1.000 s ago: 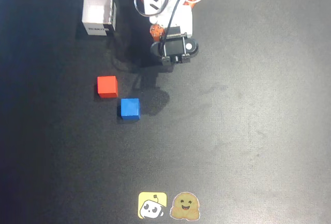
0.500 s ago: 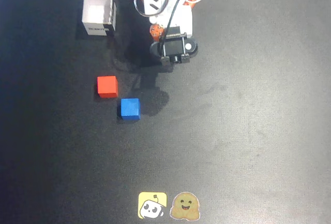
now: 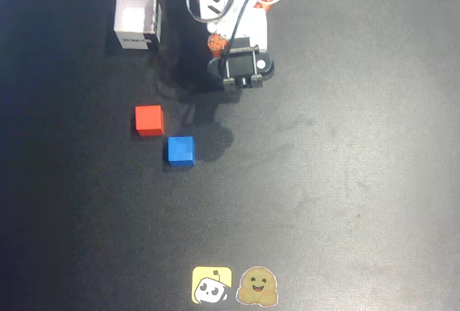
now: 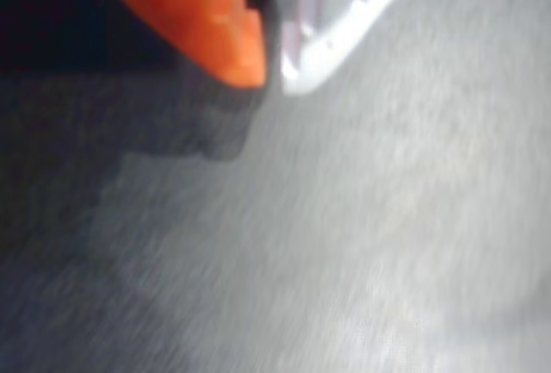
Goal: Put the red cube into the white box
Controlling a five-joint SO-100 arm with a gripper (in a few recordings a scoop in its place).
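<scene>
Seen from overhead, the white box stands near the dark table's upper left edge, with the red cube well below it and a blue cube just beside the red one's lower right corner, apart from it. The arm's upper part is cut off at the top edge. In the blurred wrist view, the gripper has its orange and white fingertips pressed together above bare table. Wide bare table lies to the right; two stickers sit at the bottom edge.

The table is dark and matt, faintly scuffed. The red cube and blue cube look smooth, matt; the box perhaps card.
</scene>
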